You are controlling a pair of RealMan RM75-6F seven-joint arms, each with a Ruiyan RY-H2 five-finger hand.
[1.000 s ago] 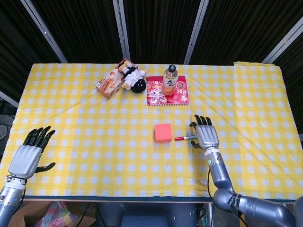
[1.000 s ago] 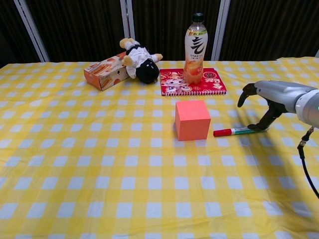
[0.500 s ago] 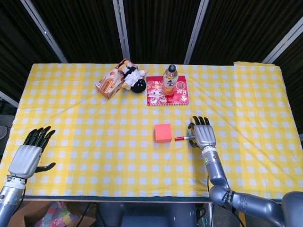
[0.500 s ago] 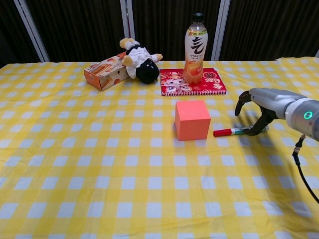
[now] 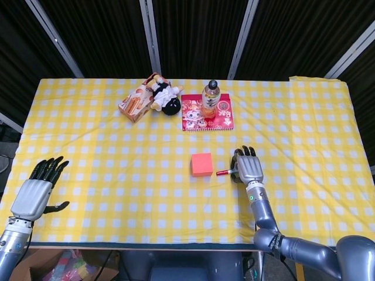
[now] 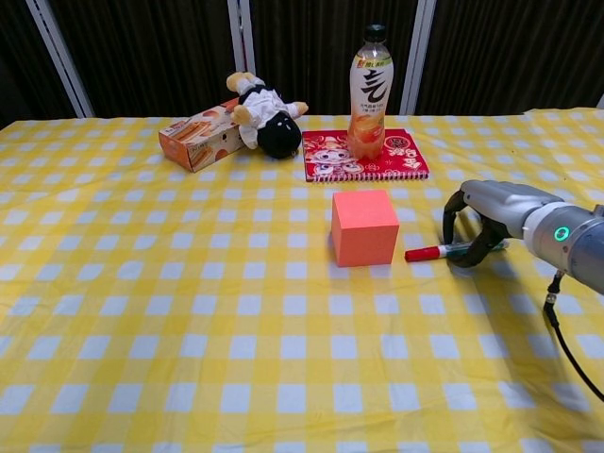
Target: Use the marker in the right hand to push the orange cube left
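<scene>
We are seeing one orange cube (image 6: 364,227) and one marker (image 6: 444,251) at its 3 o'clock. Our right hand (image 6: 486,217) is grasping the marker; our left hand (image 5: 36,193) is open, holding nothing.

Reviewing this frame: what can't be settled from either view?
- Whether the right hand truly grips the marker: its curled fingers cover part of the barrel in both views.
- The left hand: outside the chest view; the head view shows only its back.
- Print on the bottle: too small.
</scene>
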